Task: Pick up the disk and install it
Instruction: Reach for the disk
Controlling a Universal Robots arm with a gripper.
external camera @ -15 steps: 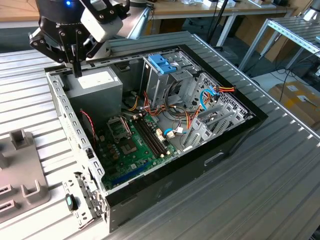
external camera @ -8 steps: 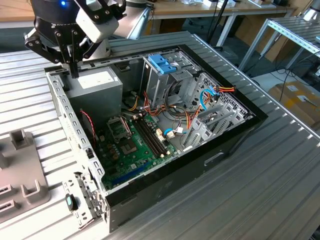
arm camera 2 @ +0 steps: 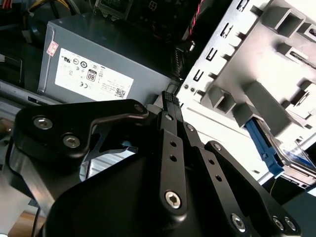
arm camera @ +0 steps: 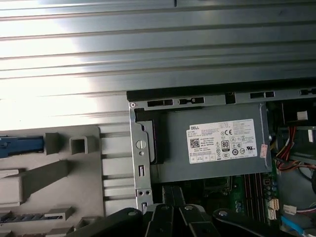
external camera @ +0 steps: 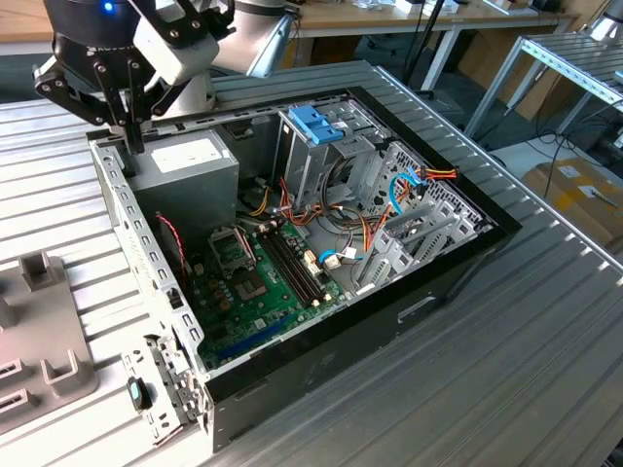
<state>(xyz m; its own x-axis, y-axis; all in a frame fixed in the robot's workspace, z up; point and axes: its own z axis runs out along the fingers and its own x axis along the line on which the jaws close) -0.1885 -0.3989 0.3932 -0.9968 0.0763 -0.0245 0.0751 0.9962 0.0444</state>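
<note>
My gripper hangs over the back corner of the open computer case, at the exterior view's left. Its black fingers are pressed together with nothing between them. They sit beside the grey power supply and just above the case's rear metal wall. The disk shows as a bright blue side rail lying in the grey holder next to the case. In the first wrist view that blue rail rests at the holder's far end, well apart from the gripper.
Inside the case are a green motherboard, loose orange and blue cables and a tall metal cage topped by a blue latch. The grey holder stands on the ribbed metal table. Benches and boxes lie beyond.
</note>
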